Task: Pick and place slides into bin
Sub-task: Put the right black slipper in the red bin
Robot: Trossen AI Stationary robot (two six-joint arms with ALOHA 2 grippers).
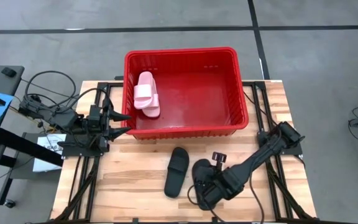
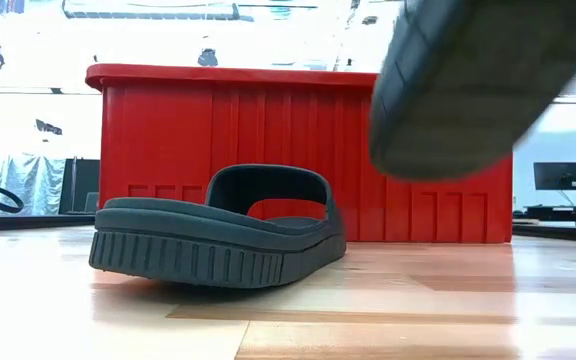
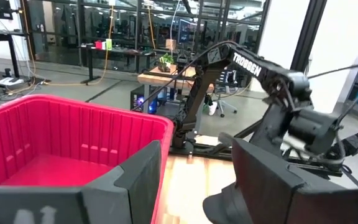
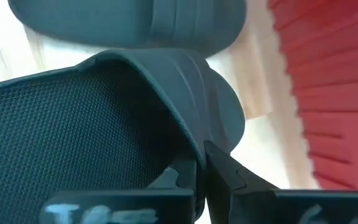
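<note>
The right gripper (image 4: 199,171) is pinched tight on the strap of a black slide (image 1: 202,177), lifted just off the desk (image 1: 135,186) beside its mate (image 1: 177,171). Raise it above the rim (it hangs low) before crossing to the bin (image 1: 185,132) — two pink slides lie inside. The left gripper (image 1: 124,123), fingers spread, waits at the bin's left corner.

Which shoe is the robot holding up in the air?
The black rubber slide sandal pinched in the right gripper, lifted off the table. The other black slide lies flat; the pink ones are in the red plastic bin.

Pink slides (image 1: 146,93) in red bin (image 1: 241,93) — black slide (image 1: 176,172) outside.
</note>
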